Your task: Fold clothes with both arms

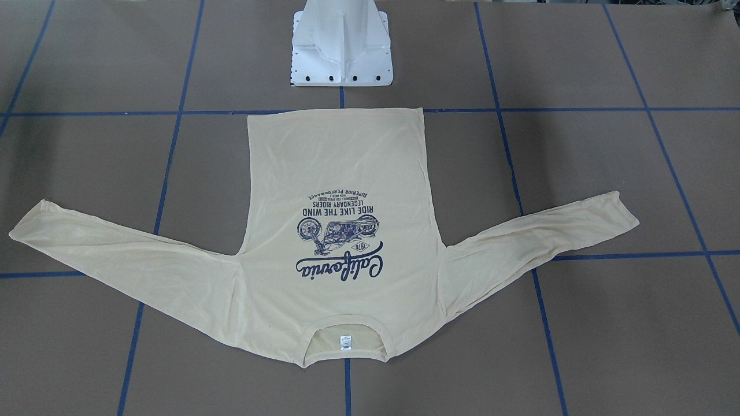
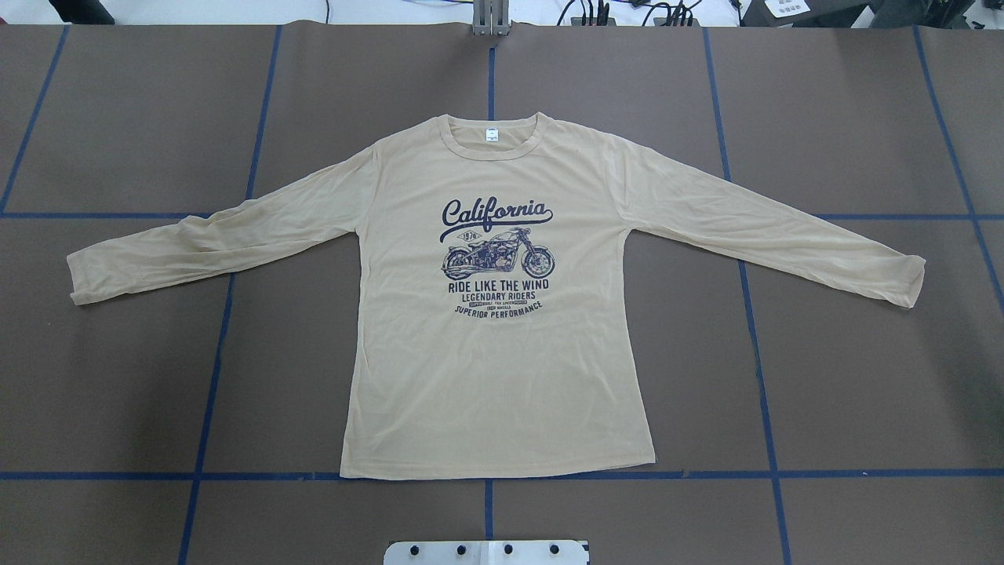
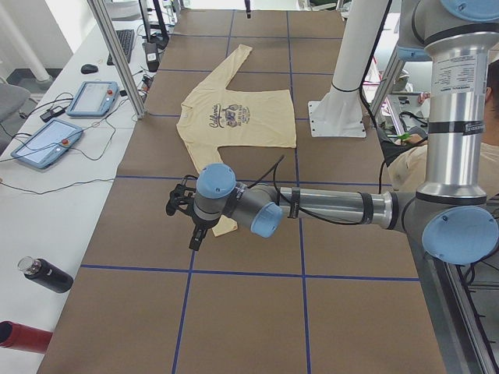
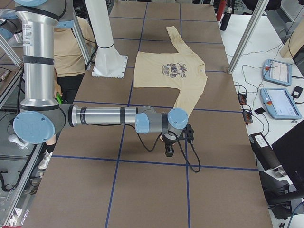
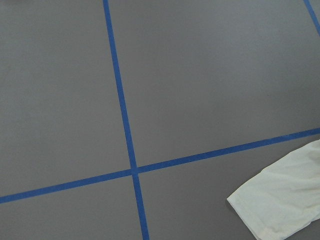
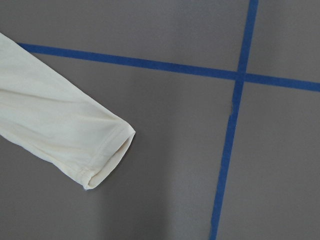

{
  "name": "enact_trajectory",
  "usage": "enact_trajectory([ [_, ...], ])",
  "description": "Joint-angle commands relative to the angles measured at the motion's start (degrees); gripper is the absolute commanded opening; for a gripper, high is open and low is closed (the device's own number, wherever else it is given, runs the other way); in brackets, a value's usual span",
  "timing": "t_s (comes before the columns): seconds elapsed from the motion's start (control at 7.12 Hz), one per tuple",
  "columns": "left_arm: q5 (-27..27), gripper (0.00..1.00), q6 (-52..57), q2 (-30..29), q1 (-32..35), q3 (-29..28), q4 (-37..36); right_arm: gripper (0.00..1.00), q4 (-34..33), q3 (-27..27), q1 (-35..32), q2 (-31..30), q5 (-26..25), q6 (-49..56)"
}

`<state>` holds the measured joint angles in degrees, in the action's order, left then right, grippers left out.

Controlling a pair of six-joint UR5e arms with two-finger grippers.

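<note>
The clothes are one pale cream-yellow long-sleeved shirt [image 2: 502, 369] lying flat and face up on the brown table, both sleeves spread out, navy "California" print up [image 1: 341, 231]. In the exterior left view my left gripper [image 3: 193, 238] hangs above the near sleeve end of the shirt [image 3: 242, 125]. Whether it is open or shut I cannot tell. In the exterior right view my right gripper [image 4: 169, 152] hangs over the other sleeve end of the shirt [image 4: 166, 78], state also unclear. Each wrist view shows a sleeve cuff [image 5: 280, 205] [image 6: 60, 135] on the table, with no fingers in view.
Blue tape lines [image 2: 753, 314] grid the table. The white pedestal base [image 1: 341, 52] stands by the shirt's hem. Beside the table lie teach pendants [image 3: 93, 97] and a dark bottle [image 3: 47, 274]. A person [image 4: 71, 42] stands behind the pedestal.
</note>
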<state>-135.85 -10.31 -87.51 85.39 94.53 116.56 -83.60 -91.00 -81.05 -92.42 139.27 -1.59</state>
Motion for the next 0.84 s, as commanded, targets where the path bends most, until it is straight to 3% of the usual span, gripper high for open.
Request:
enact_trajectory([
  [0.0,-3.51,1.00,-0.06,-0.20,-0.23,-1.70,-0.54,1.00,16.13,7.74,5.70,1.62,-1.79,-16.50],
  [0.14,-8.15,1.00,-0.15,-0.55,-0.32,-3.89,0.15,1.00,19.24,8.81,8.51,3.37,-3.64,-24.61],
  [0.42,-8.64,0.99,-0.06,-0.38,-0.23,-3.47,-0.55,0.98,21.02,9.25,11.78,3.91,-8.56,-28.38],
  [0.7,-7.94,0.99,0.02,-0.38,-0.23,-3.74,0.06,0.95,21.11,9.52,12.75,5.13,-8.58,-31.18],
])
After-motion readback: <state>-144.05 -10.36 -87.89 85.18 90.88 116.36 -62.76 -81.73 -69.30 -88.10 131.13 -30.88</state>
